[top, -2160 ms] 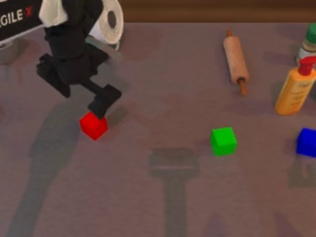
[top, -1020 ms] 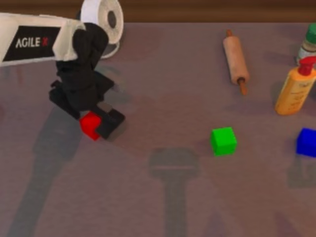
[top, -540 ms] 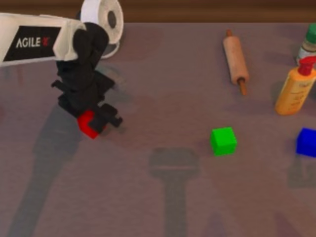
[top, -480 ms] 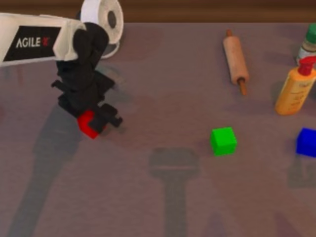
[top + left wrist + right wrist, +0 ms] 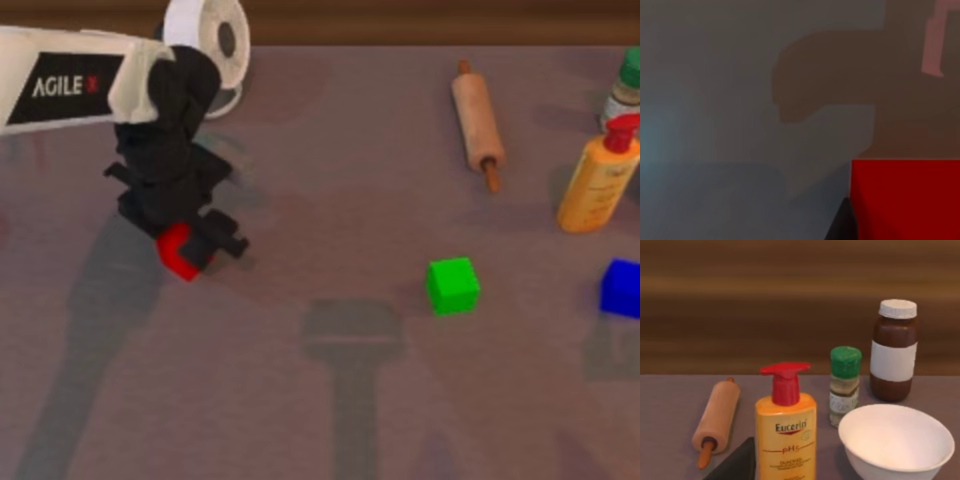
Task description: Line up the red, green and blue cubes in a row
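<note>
table (image 5: 330,420): left gripper (image 5: 190,245) seemingly clamps red cube (image 5: 178,252).

A rendered, home-like kitchen setup: a grey-brown worktop (image 5: 330,150) backed by a wood-panelled wall (image 5: 790,300). Household goods cluster around the yellow Eucerin pump bottle (image 5: 785,432): a wooden rolling pin (image 5: 715,416) beside it, a green-capped spice jar (image 5: 844,385) just behind, a white bowl (image 5: 895,442) next to it, and a brown white-lidded jar (image 5: 895,352) beyond the bowl.
</note>
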